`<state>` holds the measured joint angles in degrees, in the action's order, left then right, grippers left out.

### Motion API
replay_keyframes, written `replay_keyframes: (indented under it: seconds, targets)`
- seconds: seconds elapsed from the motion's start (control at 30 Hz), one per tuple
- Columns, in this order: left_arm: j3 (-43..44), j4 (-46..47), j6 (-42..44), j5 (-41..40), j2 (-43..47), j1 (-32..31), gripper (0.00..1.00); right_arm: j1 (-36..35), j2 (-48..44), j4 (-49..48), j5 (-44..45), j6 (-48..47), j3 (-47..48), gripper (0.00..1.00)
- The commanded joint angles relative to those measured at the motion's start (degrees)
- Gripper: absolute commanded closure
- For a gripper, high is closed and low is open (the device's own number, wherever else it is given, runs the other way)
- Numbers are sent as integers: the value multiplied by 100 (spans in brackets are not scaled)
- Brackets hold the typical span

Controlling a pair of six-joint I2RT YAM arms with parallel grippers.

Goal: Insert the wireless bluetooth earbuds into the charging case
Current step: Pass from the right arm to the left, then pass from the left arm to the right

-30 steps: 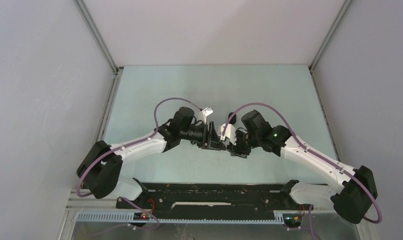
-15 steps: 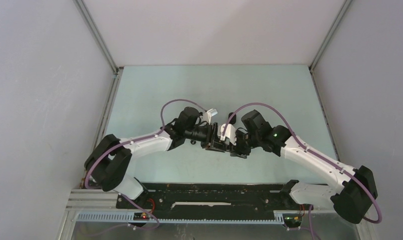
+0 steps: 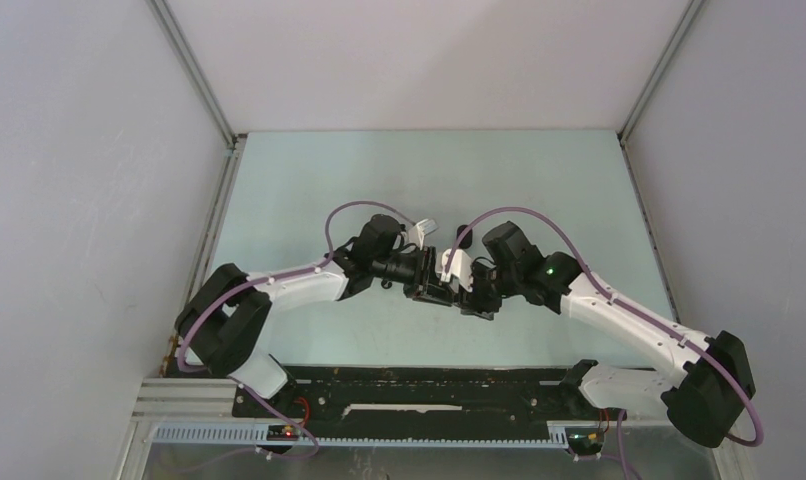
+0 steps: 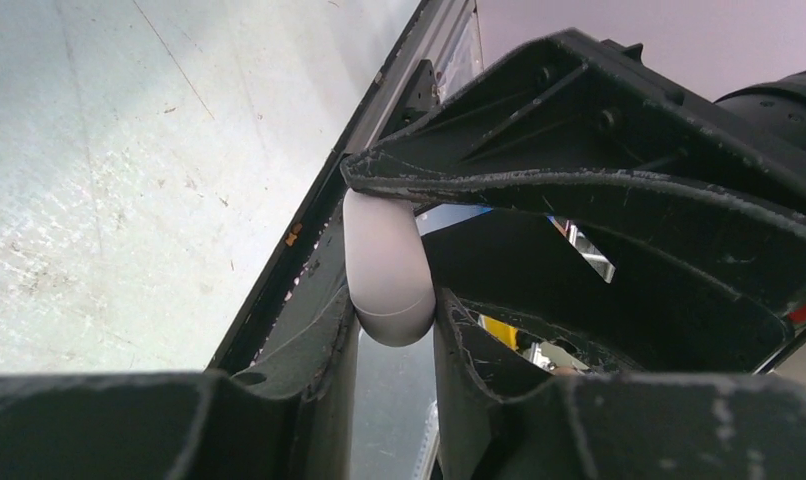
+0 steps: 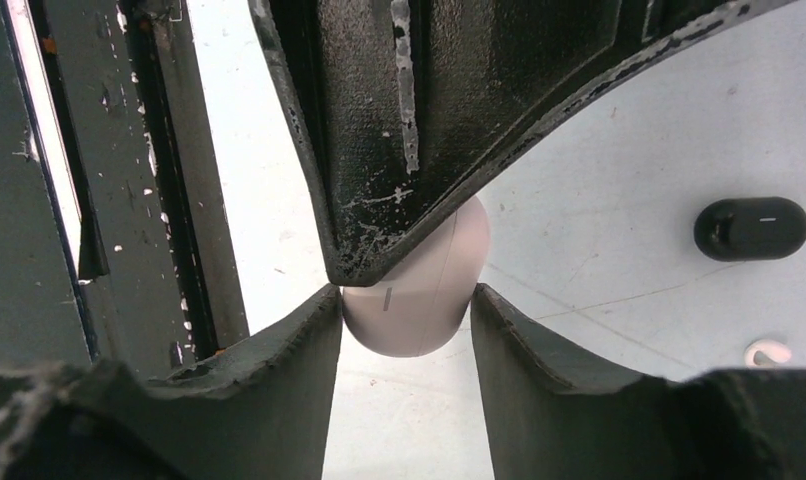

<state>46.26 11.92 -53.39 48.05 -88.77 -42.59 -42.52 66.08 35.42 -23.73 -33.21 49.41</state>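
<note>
left gripper [image 4: 394, 335]: jaws pinch the lower end of the white charging case [image 4: 384, 260] | right gripper [image 5: 407, 325]: jaws part-way apart, clamped on the same case's rounded end, bottom centre of frame | black case [image 5: 751, 228]: on bench [image 5: 599, 150], right edge | white earbud [image 5: 769, 352]: on bench, lower right, near black case, not touching it

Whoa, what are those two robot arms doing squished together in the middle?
The two arms meet over the middle of the table and share one thing. The left hand and the right hand each pinch the same white charging case between their fingers. Its lid looks shut, with just a thin seam showing. A black case and a tiny white earbud lie on the table nearby, not picked up yet.
</note>
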Motion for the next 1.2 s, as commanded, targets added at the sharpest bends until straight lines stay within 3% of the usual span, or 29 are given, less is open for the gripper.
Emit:
replay_keyframes:
  seconds: [0.0,0.17,0.3,0.4,0.47,0.7,0.87,1.17]
  targets:
    - [227,250,318,102,95,-48,86,69,-192,-289,-207,200,-1,42]
    - [-233,298,856,-522,665,-57,91,990,-360,-232,-1549,656,207,29]
    - [-704,466,1455,-1167,1354,-135,97,1994,-167,308,-3236,776,752,29]
    - [-1155,1125,1910,-1357,1970,-385,100,2193,106,1236,-3989,85,1196,34]
    - [-1451,1689,2153,-1630,2398,-674,100,2161,246,1681,-4157,-305,1343,37]
    - [-1950,2080,3273,-2010,3386,-1124,96,1756,407,2679,-4249,-1071,1568,44]
    - [-2004,2219,3394,-1933,3457,-1147,96,1374,304,2664,-4020,-982,1571,43]
    - [-2032,2350,3501,-1776,3273,-1319,96,1285,335,2339,-4242,-490,1608,44]
